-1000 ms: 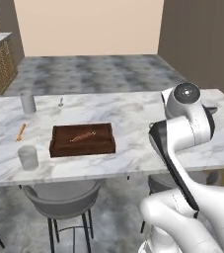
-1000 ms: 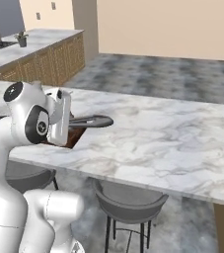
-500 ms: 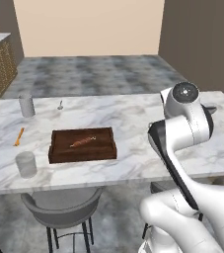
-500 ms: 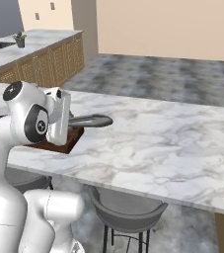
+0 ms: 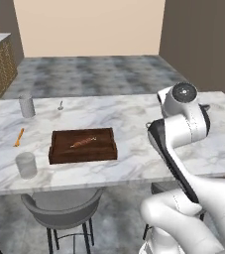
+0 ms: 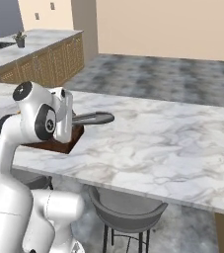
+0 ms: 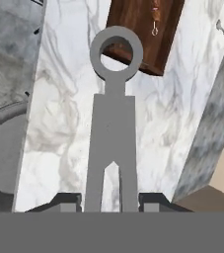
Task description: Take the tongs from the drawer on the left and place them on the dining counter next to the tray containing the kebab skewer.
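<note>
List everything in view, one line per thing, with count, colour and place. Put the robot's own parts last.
dining counter: one, white marble with grey veins, across the left base view.
tray: one, dark brown wood, on the dining counter.
kebab skewer: one, reddish-brown, lying in the tray.
cups: two, grey, one beyond the tray to its left, one nearer the counter's front edge.
orange stick: one, on the counter left of the tray.
stools: at least two, grey, under the counter's near edge.
kitchen worktop: one, marble with wood cabinets, far left in the right base view.
tongs: one, grey metal, ring end forward, above the counter near the tray.
gripper: one, dark fingers, shut on the tongs.
</note>
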Controlling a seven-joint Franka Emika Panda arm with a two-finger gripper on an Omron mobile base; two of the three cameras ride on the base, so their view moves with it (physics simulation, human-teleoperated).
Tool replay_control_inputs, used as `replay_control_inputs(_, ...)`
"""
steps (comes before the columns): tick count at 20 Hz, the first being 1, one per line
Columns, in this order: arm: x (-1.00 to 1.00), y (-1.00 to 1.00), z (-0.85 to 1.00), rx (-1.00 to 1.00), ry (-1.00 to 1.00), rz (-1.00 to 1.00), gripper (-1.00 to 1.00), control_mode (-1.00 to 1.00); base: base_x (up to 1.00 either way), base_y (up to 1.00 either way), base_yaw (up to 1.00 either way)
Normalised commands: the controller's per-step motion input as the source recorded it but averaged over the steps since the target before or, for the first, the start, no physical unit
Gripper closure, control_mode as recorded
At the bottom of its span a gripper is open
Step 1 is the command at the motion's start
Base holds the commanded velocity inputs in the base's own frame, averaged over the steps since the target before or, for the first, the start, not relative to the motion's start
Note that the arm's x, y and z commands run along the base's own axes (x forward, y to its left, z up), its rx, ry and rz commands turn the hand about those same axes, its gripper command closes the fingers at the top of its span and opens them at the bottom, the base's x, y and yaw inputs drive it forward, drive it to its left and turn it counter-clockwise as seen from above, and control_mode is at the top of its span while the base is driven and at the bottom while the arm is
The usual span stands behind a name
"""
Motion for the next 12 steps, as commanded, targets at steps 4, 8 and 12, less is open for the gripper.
replay_control_inputs(4, 0.74, 0.00, -0.16, 0.00, 0.15, 0.32, 1.00, -1.00, 0.00, 0.00, 0.00)
replay_control_inputs(8, 0.54, 0.01, -0.38, -0.01, 0.27, 0.35, 1.00, -1.00, 0.00, 0.00, 0.00)
replay_control_inputs(12, 0.52, 0.14, -0.50, -0.01, 0.25, 0.35, 1.00, -1.00, 0.00, 0.00, 0.00)
